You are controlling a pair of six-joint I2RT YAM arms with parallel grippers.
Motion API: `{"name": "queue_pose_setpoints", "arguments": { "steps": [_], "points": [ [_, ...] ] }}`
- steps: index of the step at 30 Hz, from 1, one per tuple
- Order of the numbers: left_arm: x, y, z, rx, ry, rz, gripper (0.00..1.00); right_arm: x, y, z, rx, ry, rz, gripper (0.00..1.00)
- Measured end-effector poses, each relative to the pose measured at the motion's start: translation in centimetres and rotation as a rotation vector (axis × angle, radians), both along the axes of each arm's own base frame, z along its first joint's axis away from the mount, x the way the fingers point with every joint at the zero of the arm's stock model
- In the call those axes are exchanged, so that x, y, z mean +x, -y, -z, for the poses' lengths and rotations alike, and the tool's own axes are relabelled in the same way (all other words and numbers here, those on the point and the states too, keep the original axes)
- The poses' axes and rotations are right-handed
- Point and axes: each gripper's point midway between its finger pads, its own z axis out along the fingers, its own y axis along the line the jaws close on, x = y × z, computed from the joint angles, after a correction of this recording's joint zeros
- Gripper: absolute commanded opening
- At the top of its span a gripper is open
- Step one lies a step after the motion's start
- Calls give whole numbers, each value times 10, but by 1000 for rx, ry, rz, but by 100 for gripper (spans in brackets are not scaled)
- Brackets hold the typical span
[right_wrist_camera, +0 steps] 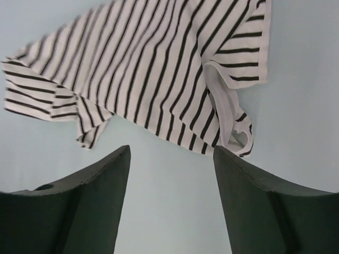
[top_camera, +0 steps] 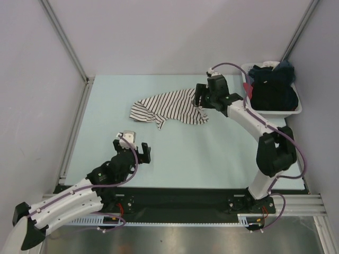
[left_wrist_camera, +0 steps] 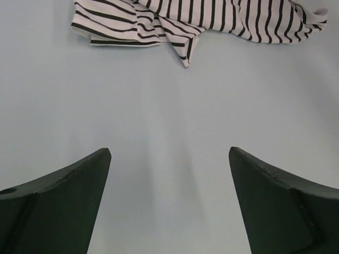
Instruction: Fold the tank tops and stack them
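The striped tank top (top_camera: 167,108) lies crumpled and spread out on the pale table at the back centre. It fills the top of the right wrist view (right_wrist_camera: 153,69) and shows along the top edge of the left wrist view (left_wrist_camera: 212,18). My right gripper (top_camera: 200,98) hovers at the top's right end, open (right_wrist_camera: 170,149), with only bare table between its fingers. My left gripper (top_camera: 131,145) stands open (left_wrist_camera: 169,153) over bare table in front of the top, well short of it. The black tank top (top_camera: 273,95) lies bunched in a basket at the back right.
The white basket (top_camera: 275,112) stands at the table's back right corner and also holds dark blue fabric and something pink. Grey walls and metal frame posts close in the table on the left, back and right.
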Motion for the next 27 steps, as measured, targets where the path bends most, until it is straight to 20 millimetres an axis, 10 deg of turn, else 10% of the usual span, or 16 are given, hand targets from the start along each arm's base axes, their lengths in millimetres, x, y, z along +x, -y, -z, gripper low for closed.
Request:
{"name": "queue_pose_setpoints", "arguments": {
  "steps": [7,12,17,27],
  "points": [
    [27,-12,-6,-29,-78,-142,100,8,5,90,-166,-161,38,81],
    [59,-28,12,-76,-215,-248,100,7,17,129,-252,-238,74,59],
    [81,-26,30,-69,-324,-282,100,3,30,136,-269,-260,99,3],
    [132,-19,47,-119,-423,-313,88,-30,87,111,-173,-220,213,0]
  ]
}}
